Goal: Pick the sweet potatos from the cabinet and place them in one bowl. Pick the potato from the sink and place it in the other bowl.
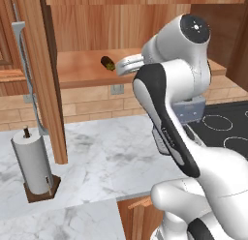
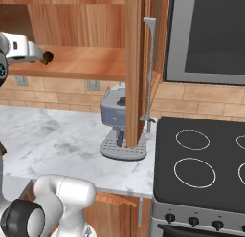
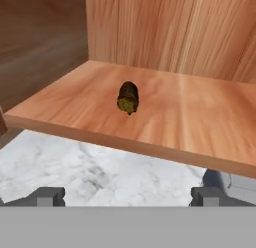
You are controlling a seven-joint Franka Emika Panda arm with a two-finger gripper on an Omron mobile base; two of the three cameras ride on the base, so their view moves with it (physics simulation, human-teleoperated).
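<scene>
The pincer point(image 3: 128, 196) is wide open in front of the cabinet point(image 3: 210, 117) shelf, where one sweet potato point(image 3: 128, 97) lies.

Cabinet point(image 3: 210, 37) shelf point(image 3: 190, 117), warm wood: one sweet potato point(image 3: 128, 97) lies on it. Marble surface point(image 1: 101, 161) below carries paper towel holder point(image 1: 35, 166) and coffee machine point(image 2: 117, 121).
</scene>
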